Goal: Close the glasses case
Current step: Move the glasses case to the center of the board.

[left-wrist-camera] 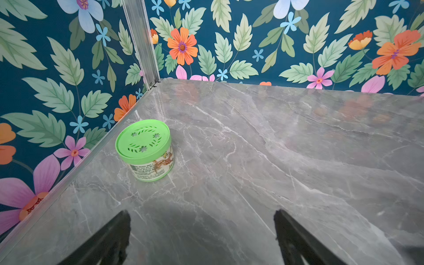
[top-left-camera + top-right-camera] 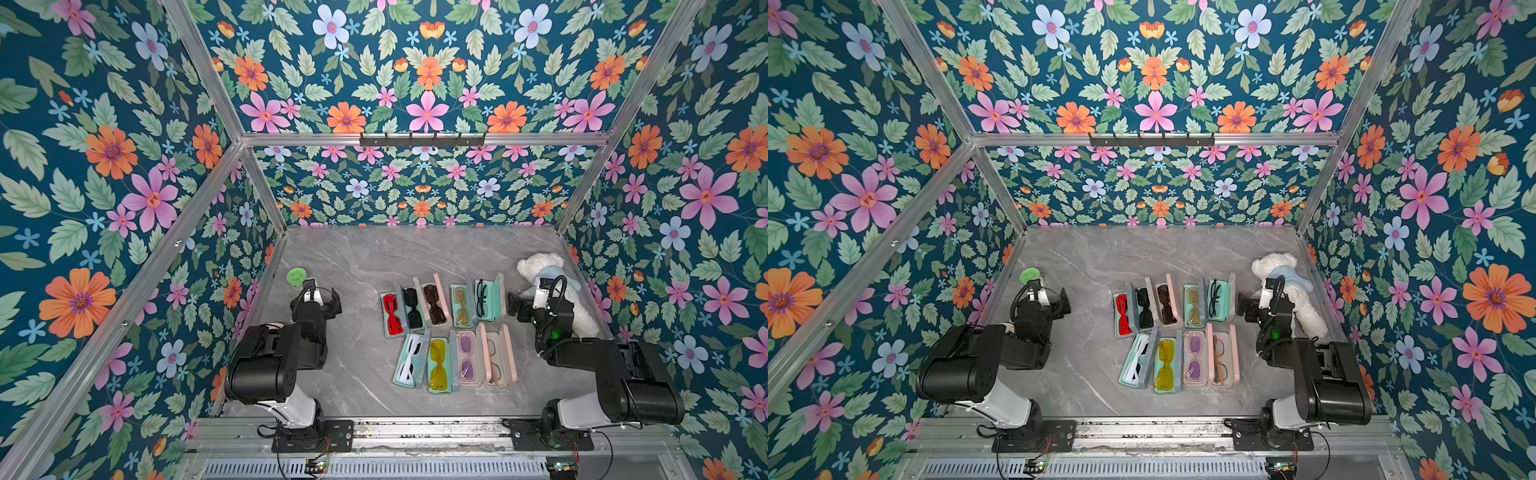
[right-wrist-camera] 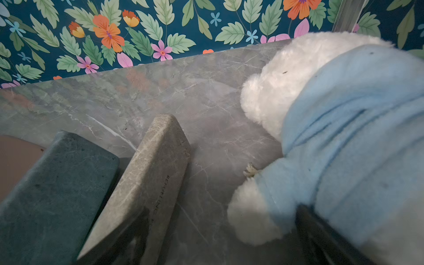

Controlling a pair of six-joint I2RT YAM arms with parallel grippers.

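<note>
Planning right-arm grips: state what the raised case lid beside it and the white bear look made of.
Case lid: rigid shell, matte grey marbled covering, perhaps faux leather; crisp edges, faint stamped lettering. Bear: soft white plush, fuzzy pile. Its blue top: probably fleece, creased in soft folds.

Top views bright, evenly lit; right wrist view dim, foreground blurred; tabletop [image 1: 298, 142] glossy.
</note>
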